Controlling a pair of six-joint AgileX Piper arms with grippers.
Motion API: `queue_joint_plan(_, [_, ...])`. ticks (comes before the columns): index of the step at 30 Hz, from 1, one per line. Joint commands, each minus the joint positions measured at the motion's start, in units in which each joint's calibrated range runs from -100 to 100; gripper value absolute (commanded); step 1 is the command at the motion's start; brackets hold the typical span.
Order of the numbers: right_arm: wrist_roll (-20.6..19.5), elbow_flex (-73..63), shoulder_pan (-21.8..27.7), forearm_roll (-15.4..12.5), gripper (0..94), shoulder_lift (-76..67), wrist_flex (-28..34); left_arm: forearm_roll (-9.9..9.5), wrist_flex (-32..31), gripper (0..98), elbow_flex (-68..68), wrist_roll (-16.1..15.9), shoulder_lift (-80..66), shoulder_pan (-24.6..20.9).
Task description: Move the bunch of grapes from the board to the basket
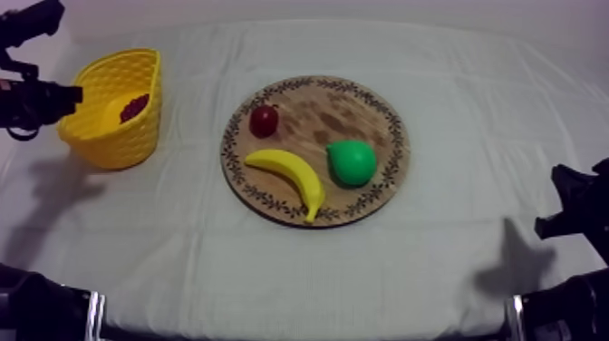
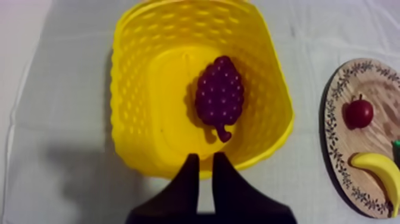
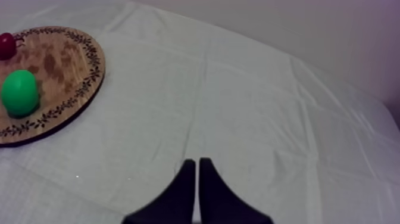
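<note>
The purple bunch of grapes (image 2: 219, 95) lies on the floor of the yellow basket (image 2: 128, 107), stem towards my left gripper (image 2: 206, 156). That gripper hovers just outside the basket's near rim, its fingers slightly apart with nothing between them. From above, the grapes (image 1: 134, 107) show inside the basket (image 1: 113, 136) at the table's far left, with my left gripper (image 1: 74, 93) at its left rim. The round wooden board (image 1: 344, 109) sits mid-table. My right gripper (image 3: 197, 159) is shut on nothing, well above bare cloth at the right side.
On the board lie a small red fruit (image 1: 264, 120), a banana (image 1: 290, 172) and a green pear (image 1: 351, 161). The board's edge (image 2: 381, 137) lies to the right of the basket. Open cloth stretches between the board and my right arm (image 1: 575, 204).
</note>
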Motion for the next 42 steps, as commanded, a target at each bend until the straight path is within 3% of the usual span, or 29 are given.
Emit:
queue_joint_plan(1, [0.0,0.0,0.0,0.0,0.2,0.0,0.0,0.52,-0.8,1.9,2.4,-0.8,-4.8,-0.2])
queue_joint_plan(6, [0.0,0.0,0.0,0.0,0.2,0.0,0.0,1.48,-2.9,0.3,9.6,-2.4,-14.7,-1.0])
queue_joint_plan(14, [0.0,0.0,0.0,0.0,0.2,0.0,0.0,1.42,-6.4,0.0,21.8,-3.7,-28.7,-1.0])
queue_joint_plan(28, [0.0,0.0,0.0,0.0,0.2,0.0,0.0,-0.93,-6.7,0.0,28.7,1.8,-45.3,0.0])
queue_joint_plan(42, [0.0,0.0,0.0,0.0,0.2,0.0,0.0,-1.08,-4.5,0.0,36.3,2.1,-57.9,-0.4])
